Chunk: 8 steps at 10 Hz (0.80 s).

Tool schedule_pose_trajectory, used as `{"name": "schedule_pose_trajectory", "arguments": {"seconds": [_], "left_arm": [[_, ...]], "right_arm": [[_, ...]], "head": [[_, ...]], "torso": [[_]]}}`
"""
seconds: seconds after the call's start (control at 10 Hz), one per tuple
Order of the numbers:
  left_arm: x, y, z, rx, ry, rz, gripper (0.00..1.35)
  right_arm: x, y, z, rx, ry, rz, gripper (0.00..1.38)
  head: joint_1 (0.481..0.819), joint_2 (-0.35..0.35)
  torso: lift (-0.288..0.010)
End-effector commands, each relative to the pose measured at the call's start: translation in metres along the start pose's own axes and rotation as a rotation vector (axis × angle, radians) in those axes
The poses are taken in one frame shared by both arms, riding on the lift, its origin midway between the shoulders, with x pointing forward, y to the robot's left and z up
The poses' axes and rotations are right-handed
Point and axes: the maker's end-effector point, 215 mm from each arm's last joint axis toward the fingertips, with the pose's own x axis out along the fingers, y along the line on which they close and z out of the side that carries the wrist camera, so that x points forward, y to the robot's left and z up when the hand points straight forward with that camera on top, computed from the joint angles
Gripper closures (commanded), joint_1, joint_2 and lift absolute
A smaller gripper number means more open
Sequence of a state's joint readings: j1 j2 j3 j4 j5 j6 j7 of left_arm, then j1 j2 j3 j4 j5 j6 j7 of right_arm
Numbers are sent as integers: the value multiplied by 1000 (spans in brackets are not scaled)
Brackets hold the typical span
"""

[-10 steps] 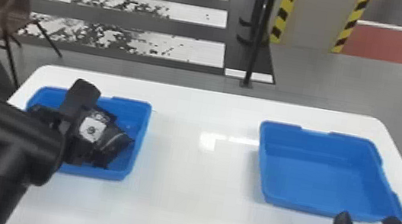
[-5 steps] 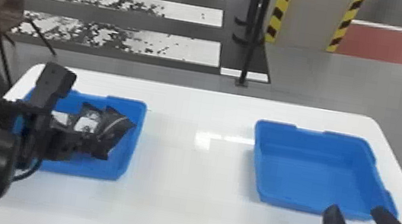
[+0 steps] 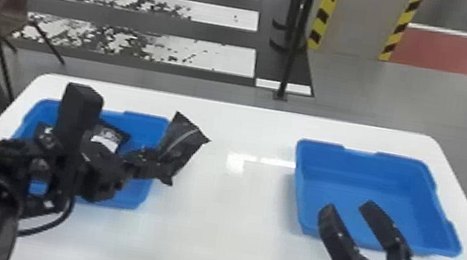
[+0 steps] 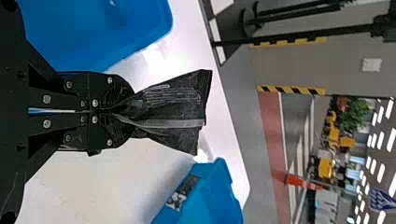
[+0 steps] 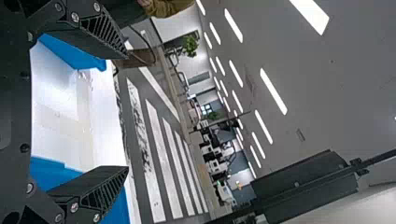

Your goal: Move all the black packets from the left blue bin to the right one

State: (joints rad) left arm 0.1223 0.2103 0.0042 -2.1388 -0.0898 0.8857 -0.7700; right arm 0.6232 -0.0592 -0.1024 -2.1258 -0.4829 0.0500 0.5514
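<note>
L pincer (image 4: 125, 112) clamped on black packet (image 4: 173, 100) end; poss. drop onto worktop (image 3: 220, 237) if grip slips, or snag on R pincer (image 3: 348, 206), spread nr R blue bin (image 3: 374, 169).

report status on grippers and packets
Left gripper shut on black packet. Right gripper open by right bin, possibly in the way. More packets in left bin.

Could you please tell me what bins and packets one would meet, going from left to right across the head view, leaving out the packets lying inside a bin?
Left blue bin → black packet held by the left gripper → right blue bin.
</note>
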Motion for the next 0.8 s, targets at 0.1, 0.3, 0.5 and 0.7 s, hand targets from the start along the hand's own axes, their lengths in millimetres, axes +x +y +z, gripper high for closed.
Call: {"name": "schedule_pose_trajectory", "arguments": {"seconds": [0.1,0.3,0.5,0.7], "left_arm": [[15,-54,28,59,-111,-128,1202],[26,-85,31,59,-124,-210,1204],[39,-98,34,50,-132,-265,1202],[47,-110,39,44,-140,-315,1202]], "right_arm": [[29,23,-9,81,20,85,180],[48,34,-8,101,14,128,179],[62,48,-8,125,13,168,185],[72,62,-11,147,15,200,182]], "head": [[695,-23],[695,-48],[695,-66],[695,-65]], "torso": [[-140],[-140],[-140],[-140]]}}
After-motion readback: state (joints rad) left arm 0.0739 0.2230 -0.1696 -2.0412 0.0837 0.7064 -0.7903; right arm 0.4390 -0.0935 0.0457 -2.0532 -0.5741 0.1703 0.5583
